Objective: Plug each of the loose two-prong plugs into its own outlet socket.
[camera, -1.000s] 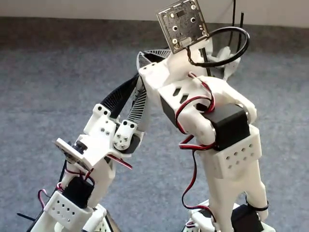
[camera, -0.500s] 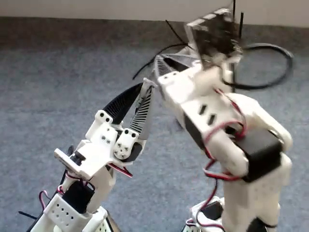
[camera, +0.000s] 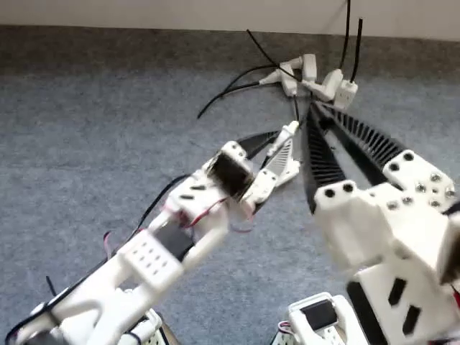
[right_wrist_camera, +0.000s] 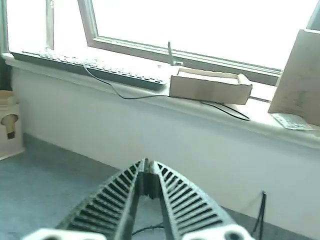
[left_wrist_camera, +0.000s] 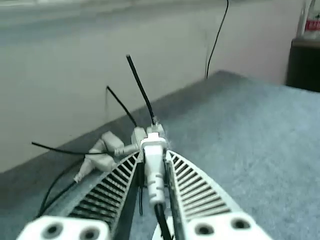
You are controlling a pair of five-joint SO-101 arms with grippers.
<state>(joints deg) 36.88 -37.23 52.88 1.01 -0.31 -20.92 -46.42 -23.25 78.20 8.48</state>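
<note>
Clamps a white two-prong plug point(left_wrist_camera: 153, 170), black cord trailing from it, tightly between the ribbed fingers of the left gripper point(left_wrist_camera: 152, 155), above the grey carpeted surface point(camera: 86, 144) about the middle of the scene. Holds the right gripper point(camera: 313, 109) to the right of it, fingers together, tips pointing far toward the window sill, high above the surface.

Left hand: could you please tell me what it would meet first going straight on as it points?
Probably the white socket cluster, just beyond the plug held in the left hand; depth is unclear, so it could pass beside it.
</note>
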